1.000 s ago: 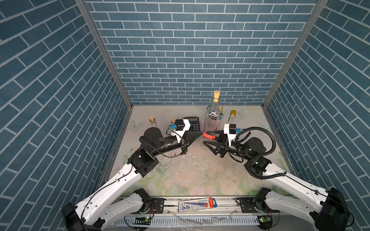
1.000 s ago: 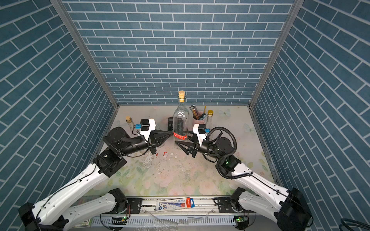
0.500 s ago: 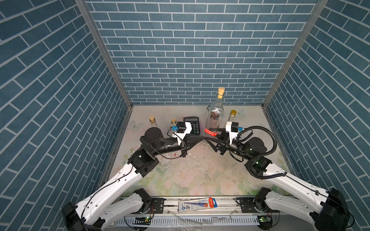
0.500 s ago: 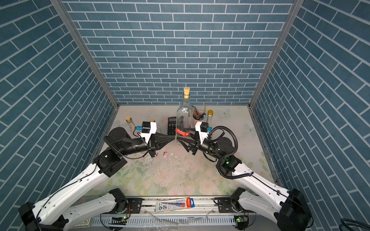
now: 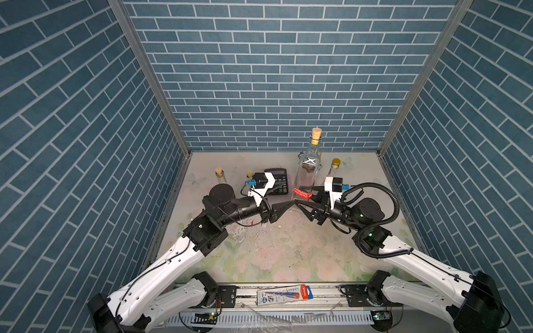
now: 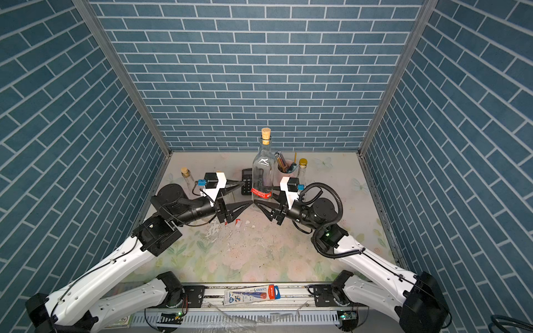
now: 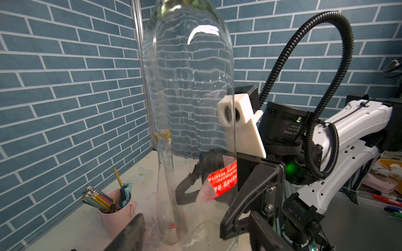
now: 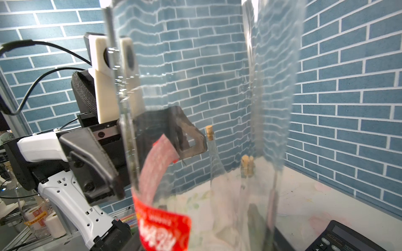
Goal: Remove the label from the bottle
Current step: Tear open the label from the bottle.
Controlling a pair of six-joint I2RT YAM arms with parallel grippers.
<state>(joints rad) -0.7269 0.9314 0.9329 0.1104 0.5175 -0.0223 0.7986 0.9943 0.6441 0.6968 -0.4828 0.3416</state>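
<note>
Toward the back of the table [image 5: 288, 259], between my two arms, entered as follows.

1. Bottle [image 5: 308, 170]: clear glass, corked, held above the table, leaning slightly.
2. Label [image 6: 261, 193]: red band low on the bottle. Most of it clings to the glass; one end curls free, seen best in the right wrist view.
3. Right pincer [image 5: 300, 196]: jaws set either side of the bottle's lower body at label height, holding it.
4. Left pincer [image 6: 247, 192]: jaws wide apart, holding nothing, tips just beside the bottle and the loose end.
5. Sundries: white scraps [image 5: 239, 230] on the table by my left arm; calculator [image 6: 247, 174] and pencil cup [image 6: 287, 173] behind.

Step in hand, by my reckoning: the peel, partly done, a grasp pending.

Next move calls for my left pincer to close on the free end alone, not the glass. It then pulls around the bottle's curve and away, while my right pincer keeps the bottle from turning or tipping.
</note>
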